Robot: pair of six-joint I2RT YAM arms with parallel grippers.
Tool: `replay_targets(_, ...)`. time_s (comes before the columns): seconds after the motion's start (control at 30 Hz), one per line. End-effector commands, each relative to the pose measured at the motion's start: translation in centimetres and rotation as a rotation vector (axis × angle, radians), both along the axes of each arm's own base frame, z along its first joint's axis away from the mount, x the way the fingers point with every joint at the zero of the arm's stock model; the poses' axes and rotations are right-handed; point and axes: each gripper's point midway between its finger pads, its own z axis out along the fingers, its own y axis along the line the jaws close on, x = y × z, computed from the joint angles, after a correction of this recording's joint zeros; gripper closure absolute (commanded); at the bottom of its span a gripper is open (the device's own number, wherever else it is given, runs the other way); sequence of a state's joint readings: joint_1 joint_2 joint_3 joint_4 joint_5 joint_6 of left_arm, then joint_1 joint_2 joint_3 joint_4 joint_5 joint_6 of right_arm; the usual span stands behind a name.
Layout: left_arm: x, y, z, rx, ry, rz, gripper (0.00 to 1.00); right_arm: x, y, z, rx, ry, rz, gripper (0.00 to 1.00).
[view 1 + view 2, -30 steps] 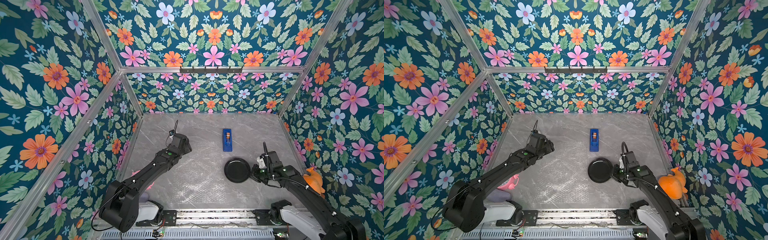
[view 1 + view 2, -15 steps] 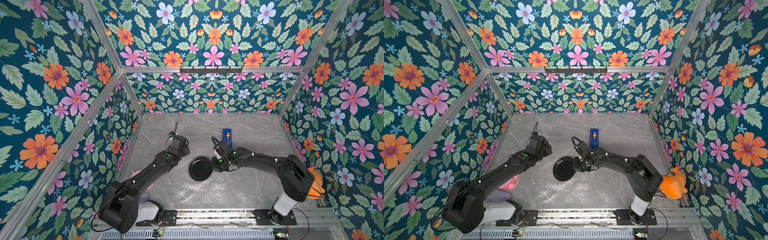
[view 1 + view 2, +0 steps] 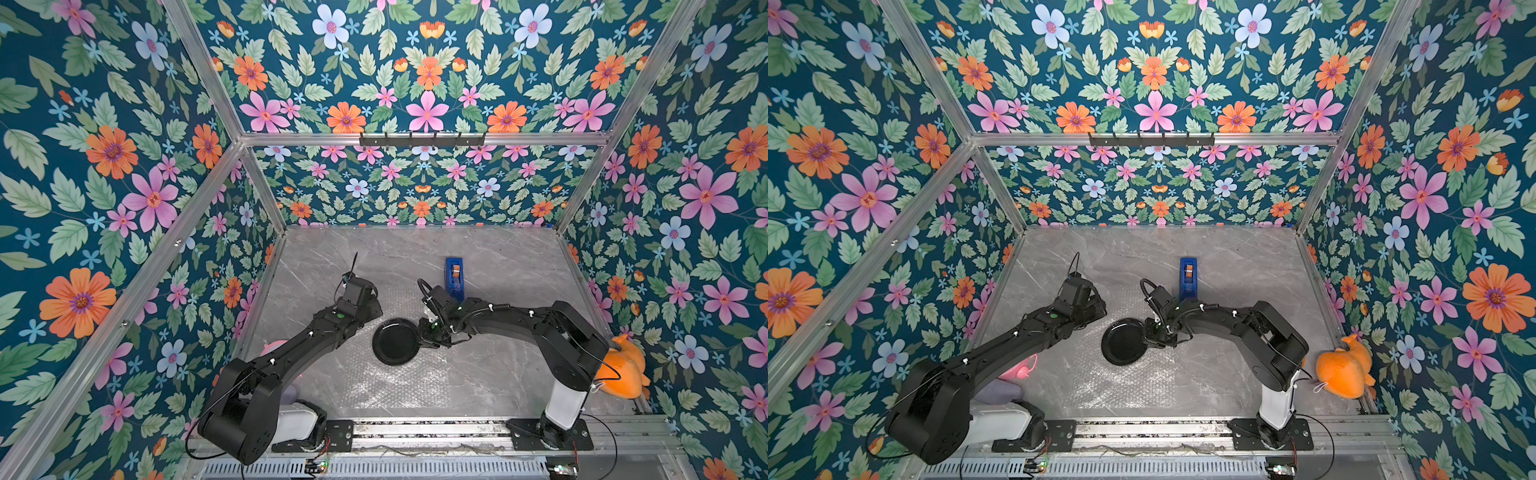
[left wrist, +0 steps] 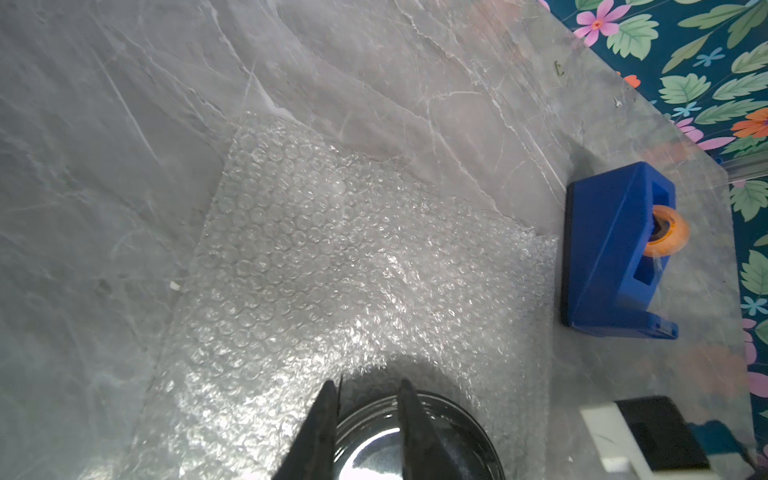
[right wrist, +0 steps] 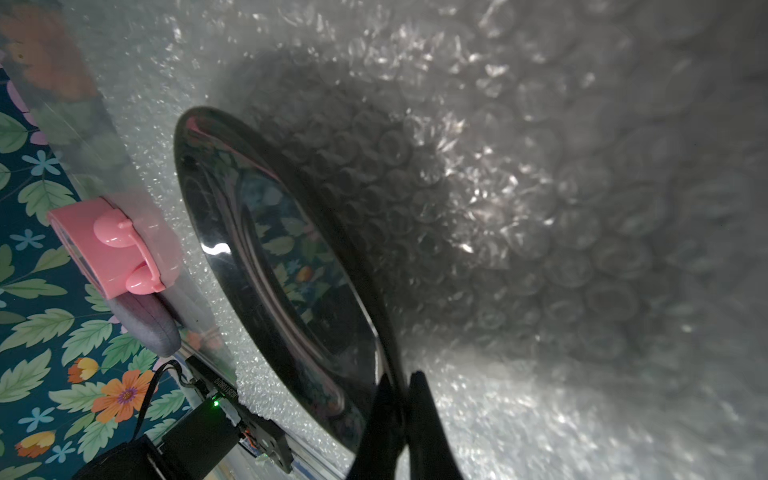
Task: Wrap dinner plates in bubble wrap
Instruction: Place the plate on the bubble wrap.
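The glossy black dinner plate hangs over the middle of the bubble wrap, a clear bubbled sheet lying flat on the marble table. My right gripper is shut on the plate's right rim, and the plate casts a shadow on the wrap. My left gripper hovers just left of the plate and above its edge. Its fingers stand a narrow gap apart with nothing between them. The wrap's far corner lies flat.
A blue tape dispenser stands just behind the wrap's far edge. A pink object lies by the left wall under my left arm. An orange plush toy sits against the right wall.
My right arm has swung the plate from the table's right side leftward to above the bubble wrap, then held it there. The left arm has barely moved.
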State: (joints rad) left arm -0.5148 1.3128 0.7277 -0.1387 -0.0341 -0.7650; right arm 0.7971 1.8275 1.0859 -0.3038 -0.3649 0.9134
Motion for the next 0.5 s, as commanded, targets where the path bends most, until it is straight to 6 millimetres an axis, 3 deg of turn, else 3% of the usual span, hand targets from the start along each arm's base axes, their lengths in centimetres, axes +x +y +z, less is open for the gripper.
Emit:
replay_targets(0.0, -0.4, -0.8, -0.7, -0.032, 0.023, -0.015, 0.72, -0.3, -1.3, -1.1, -0.087, 0.027, -0.023, 1.00)
replay_targets(0.13, -1.2, -1.8, -3.1, -0.064, 0.089, -0.029, 0.75, -0.6, -1.7, 0.8, -0.082, -0.010, -0.013, 0.68)
replay_targets(0.17, -1.3, -2.1, -3.3, -0.078, 0.096, -0.032, 0.76, -0.9, -1.8, 1.5, -0.090, -0.021, 0.000, 0.64)
replay_targets(0.23, -1.5, -3.0, -3.6, -0.113, 0.100, -0.046, 0.77, -2.5, -2.5, 2.9, -0.134, -0.028, 0.041, 0.62)
replay_targets(0.33, -1.7, -4.1, -3.6, -0.140, 0.102, -0.071, 0.77, -6.6, -4.5, 3.6, -0.225, 0.000, 0.093, 0.63)
replay_targets(0.47, -1.8, -5.3, -4.0, -0.155, 0.120, -0.105, 0.78, -12.1, -7.5, 2.2, -0.301, 0.093, 0.077, 0.65)
